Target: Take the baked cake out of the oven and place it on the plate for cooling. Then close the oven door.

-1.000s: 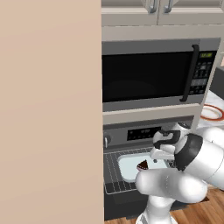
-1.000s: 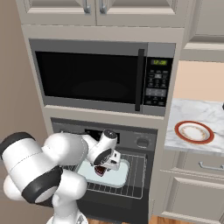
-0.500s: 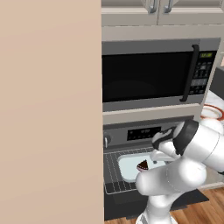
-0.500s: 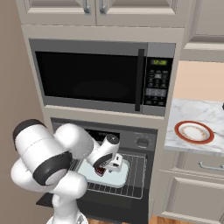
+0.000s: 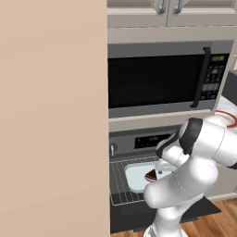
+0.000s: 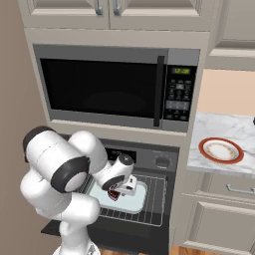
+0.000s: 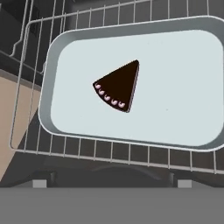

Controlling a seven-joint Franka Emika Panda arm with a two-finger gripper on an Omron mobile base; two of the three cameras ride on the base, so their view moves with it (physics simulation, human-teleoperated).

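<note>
Hand view: cake (image 7: 117, 85) lies on a pale tray (image 7: 183, 87) on the oven's wire rack (image 7: 131, 151).

The wedge sits left of the tray's middle, apart from every raised edge, with bare tray all round it and most to its right. The gripper (image 6: 123, 187) hovers just above it with jaws spread wide, grasping nothing. The oven (image 6: 149, 159) stands open under the microwave (image 6: 117, 87), its door (image 5: 203, 209) down. The plate (image 6: 221, 150) rests on the marble counter (image 6: 234, 130) to the right, well apart from the oven.
</note>
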